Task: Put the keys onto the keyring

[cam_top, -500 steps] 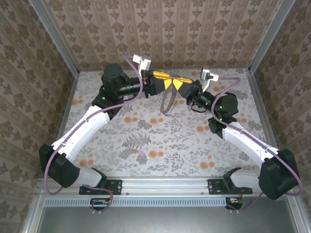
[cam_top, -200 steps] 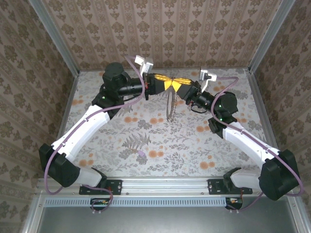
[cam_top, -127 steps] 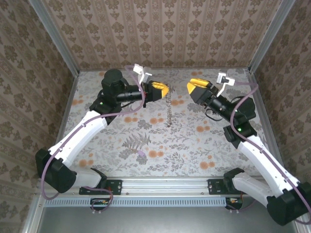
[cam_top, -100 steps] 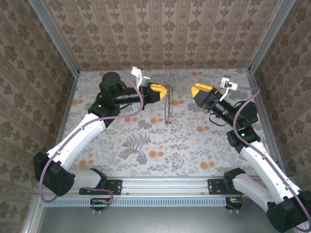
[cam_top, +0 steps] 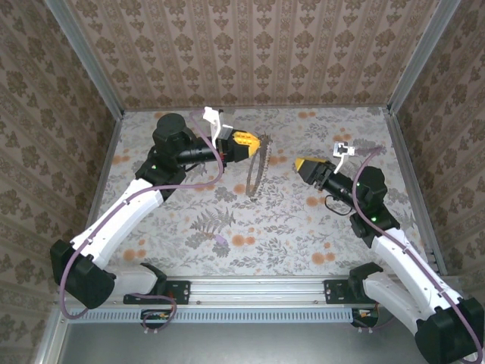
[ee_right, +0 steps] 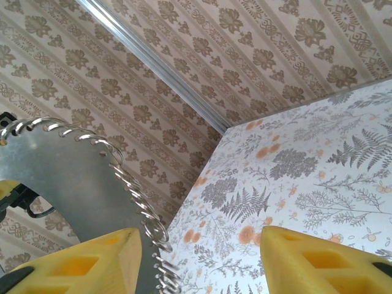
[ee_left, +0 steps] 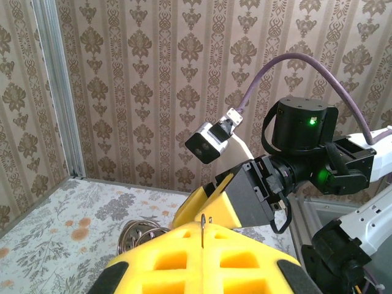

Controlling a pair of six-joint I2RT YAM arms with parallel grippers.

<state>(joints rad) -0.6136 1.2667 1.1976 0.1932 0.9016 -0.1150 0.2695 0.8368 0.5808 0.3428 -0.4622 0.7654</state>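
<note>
Right hand point(cam_top: 301, 164) has withdrawn from the left hand point(cam_top: 255, 141), fingers spread. Left hand pinches the keyring point(ee_left: 202, 224), keys point(cam_top: 253, 180) dangling beneath it. Advise holding it still and level for re-approach.

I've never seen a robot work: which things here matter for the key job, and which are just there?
Job: keys, keyring, left gripper shut on it, right gripper open.
Just there: flowered table, patterned walls.
</note>
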